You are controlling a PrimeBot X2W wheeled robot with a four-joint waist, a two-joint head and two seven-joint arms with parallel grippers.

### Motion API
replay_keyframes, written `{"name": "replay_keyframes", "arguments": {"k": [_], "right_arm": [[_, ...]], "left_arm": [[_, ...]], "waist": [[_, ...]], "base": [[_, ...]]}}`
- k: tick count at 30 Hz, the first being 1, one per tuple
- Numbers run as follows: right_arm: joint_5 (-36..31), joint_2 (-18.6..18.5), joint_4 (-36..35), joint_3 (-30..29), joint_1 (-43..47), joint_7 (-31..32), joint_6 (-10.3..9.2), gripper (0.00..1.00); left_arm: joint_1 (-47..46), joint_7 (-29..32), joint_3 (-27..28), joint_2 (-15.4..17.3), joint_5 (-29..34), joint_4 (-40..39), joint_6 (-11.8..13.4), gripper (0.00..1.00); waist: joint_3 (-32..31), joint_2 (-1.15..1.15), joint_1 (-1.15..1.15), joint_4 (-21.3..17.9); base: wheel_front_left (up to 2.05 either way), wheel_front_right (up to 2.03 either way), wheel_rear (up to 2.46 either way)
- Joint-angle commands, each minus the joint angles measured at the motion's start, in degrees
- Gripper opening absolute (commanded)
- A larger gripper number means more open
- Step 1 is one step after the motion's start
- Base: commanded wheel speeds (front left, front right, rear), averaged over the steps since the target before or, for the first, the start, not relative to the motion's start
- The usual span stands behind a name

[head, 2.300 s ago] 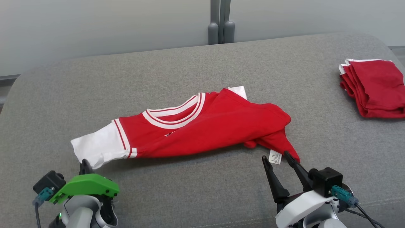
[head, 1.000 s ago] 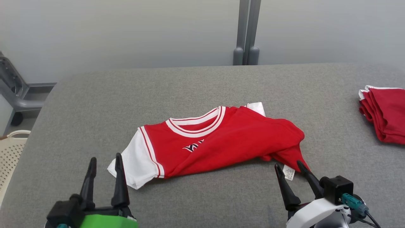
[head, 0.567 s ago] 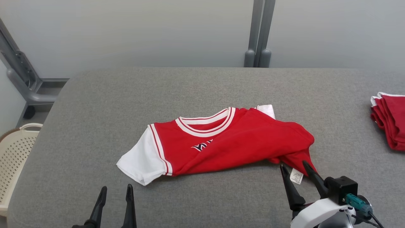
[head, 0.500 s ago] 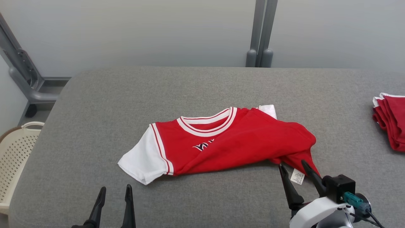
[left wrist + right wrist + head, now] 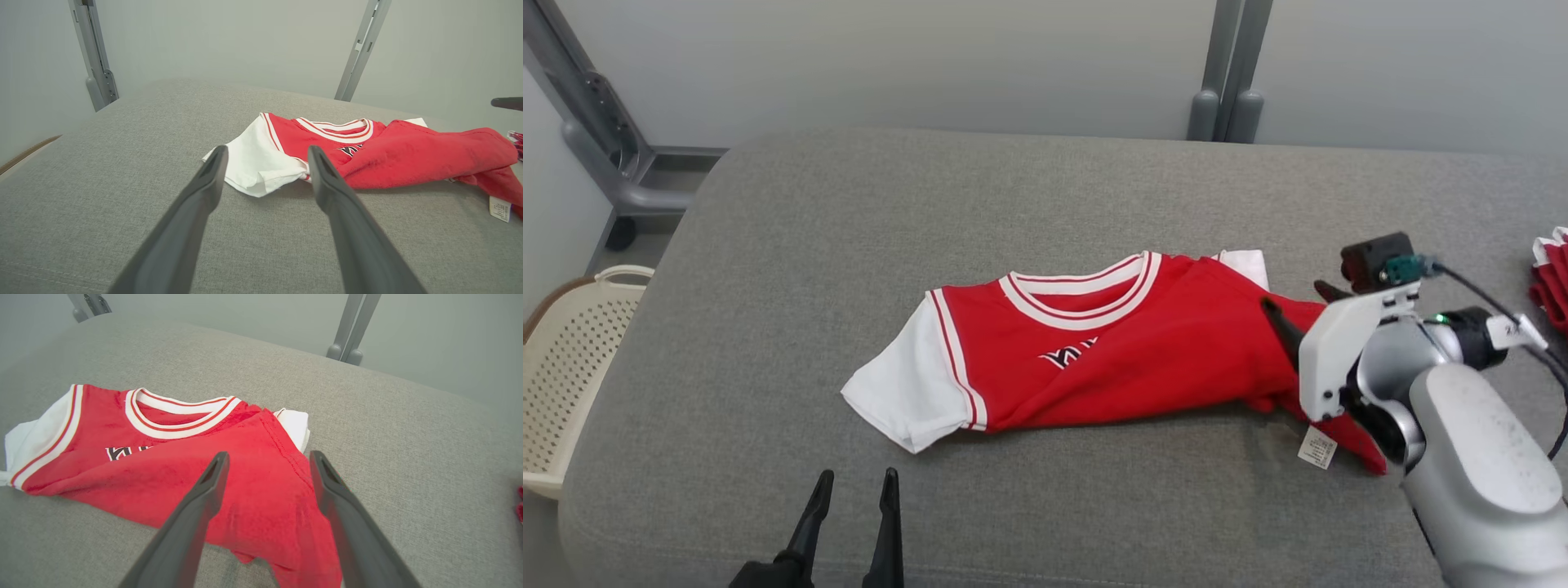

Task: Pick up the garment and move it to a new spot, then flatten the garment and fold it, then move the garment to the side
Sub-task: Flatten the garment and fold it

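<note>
The garment point(image 5: 1127, 351) is a red T-shirt with white sleeves and a striped collar. It lies crumpled across the middle of the grey padded table point(image 5: 849, 220), and its white tag point(image 5: 1316, 447) hangs out at the near right. My right gripper point(image 5: 1297, 297) hovers open over the shirt's bunched right end; in the right wrist view the right gripper point(image 5: 268, 455) has red cloth point(image 5: 163, 461) beneath its fingers. My left gripper point(image 5: 858, 477) stands open near the table's front edge, short of the white sleeve point(image 5: 261, 163). Nothing sits between the fingers of the left gripper point(image 5: 266, 150).
A stack of folded red garments point(image 5: 1553, 273) lies at the table's right edge. A beige perforated basket point(image 5: 564, 367) stands on the floor to the left. Grey posts point(image 5: 1227, 90) rise behind the table, and a metal frame point(image 5: 600, 139) is at the back left.
My right arm has risen and swung forward from the near tag corner to above the shirt's right end. The head camera has shifted. The shirt has stayed put, and the left gripper has moved and opened.
</note>
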Motion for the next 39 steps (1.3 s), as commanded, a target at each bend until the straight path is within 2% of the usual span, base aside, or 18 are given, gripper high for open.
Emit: {"name": "replay_keyframes", "arguments": {"k": [1, 7, 16, 27, 28, 29, 31, 32, 33, 39], "right_arm": [[1.44, -0.65, 3.13, -0.18, -3.68, 2.41, -0.07, 1.00], [3.14, -2.54, 13.32, 0.72, -13.59, 5.82, -0.07, 1.00], [2.79, -3.98, 24.50, 1.48, -21.85, 4.21, -0.07, 1.00], [2.93, -4.01, 35.83, 3.32, -28.64, 3.27, -0.07, 1.00], [2.98, -3.94, 36.30, 3.68, -28.93, 3.05, -0.07, 0.87], [3.08, -3.84, 36.68, 4.06, -29.18, 2.80, -0.07, 0.53], [3.46, -3.73, 37.32, 5.01, -29.58, 2.50, -0.07, 0.27], [3.62, -3.75, 37.57, 5.41, -29.73, 2.26, -0.07, 0.18], [3.74, -3.66, 37.78, 5.89, -29.81, 2.06, -0.07, 0.00], [5.52, -3.93, 37.64, 8.89, -30.40, -0.34, -0.07, 0.00]], "left_arm": [[-1.74, 0.01, -0.48, 0.10, 0.29, 0.30, -0.39, 1.00], [-4.38, 0.01, -2.63, 0.08, 0.82, 0.89, -0.67, 1.00], [-6.95, 0.01, -5.65, 0.08, -0.26, 1.05, -0.41, 1.00], [-8.92, 0.01, -9.12, 0.08, -1.63, 0.75, 0.62, 1.00], [-9.04, 0.01, -9.33, 0.07, -1.64, 0.78, 0.75, 1.00], [-9.10, 0.01, -9.49, 0.08, -1.81, 0.80, 0.93, 1.00], [-9.40, 0.01, -9.80, 0.07, -2.04, 0.88, 1.03, 1.00], [-9.52, 0.01, -9.93, 0.07, -2.10, 1.01, 1.20, 1.00], [-9.60, 0.01, -10.00, 0.07, -2.05, 1.14, 1.31, 1.00], [-9.88, 0.01, -9.64, 0.08, -2.12, 1.94, 1.50, 1.00]], "waist": [[2.86, 0.00, 0.00, 2.37], [7.28, 0.00, 0.00, 6.52], [11.57, 0.00, 0.00, 11.10], [15.59, 0.00, 0.00, 15.08], [15.74, 0.00, 0.00, 15.22], [15.86, 0.00, 0.00, 15.31], [16.01, 0.00, 0.00, 15.37], [16.01, 0.00, 0.00, 15.33], [15.94, 0.00, 0.00, 15.25], [14.38, 0.00, 0.00, 13.96]], "base": [[0.00, 0.00, 0.00], [0.00, 0.00, 0.00], [0.00, 0.00, 0.00], [0.00, 0.00, 0.00], [0.00, 0.00, 0.00], [0.00, 0.00, 0.00], [0.00, 0.00, 0.00], [0.00, 0.00, 0.00], [0.00, 0.00, 0.00], [0.00, 0.00, 0.00]]}}
